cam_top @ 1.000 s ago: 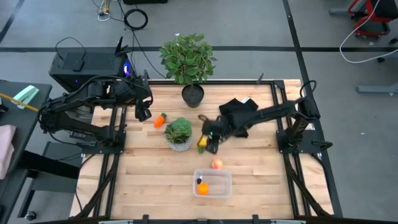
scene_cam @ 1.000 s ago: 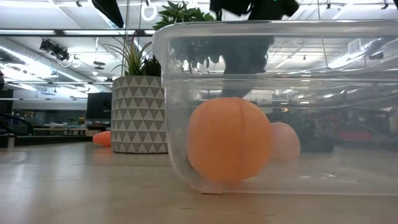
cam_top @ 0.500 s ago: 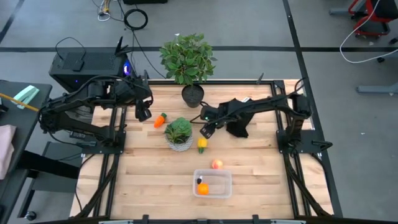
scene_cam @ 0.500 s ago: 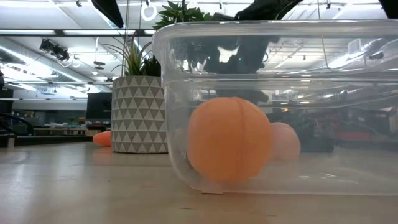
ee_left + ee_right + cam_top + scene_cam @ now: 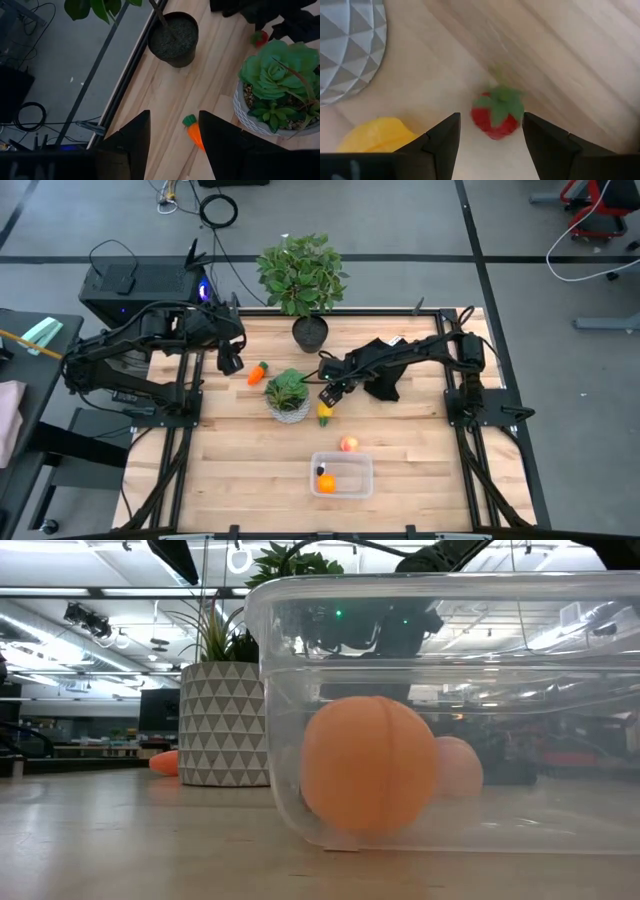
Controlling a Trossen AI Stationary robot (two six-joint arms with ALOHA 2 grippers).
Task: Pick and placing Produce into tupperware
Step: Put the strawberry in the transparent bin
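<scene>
My right gripper is open above the table, its fingers on either side of the small red strawberry without touching it. In the high view it hovers between the succulent's white pot and the black cloth. The yellow piece lies just nearer than it. The peach-coloured piece rests on the wood beside the clear tupperware, which holds the orange ball. My left gripper is open and hovers left of the carrot.
A black pot with a tall plant stands at the far edge. The succulent sits between the carrot and the strawberry. Bare wood lies to the left and right of the tupperware. The table frame rails run along both sides.
My right gripper has moved down toward the table and slightly toward the far edge, and its arm has drawn back over the black cloth. The yellow piece stays where it was. The left arm has kept still.
</scene>
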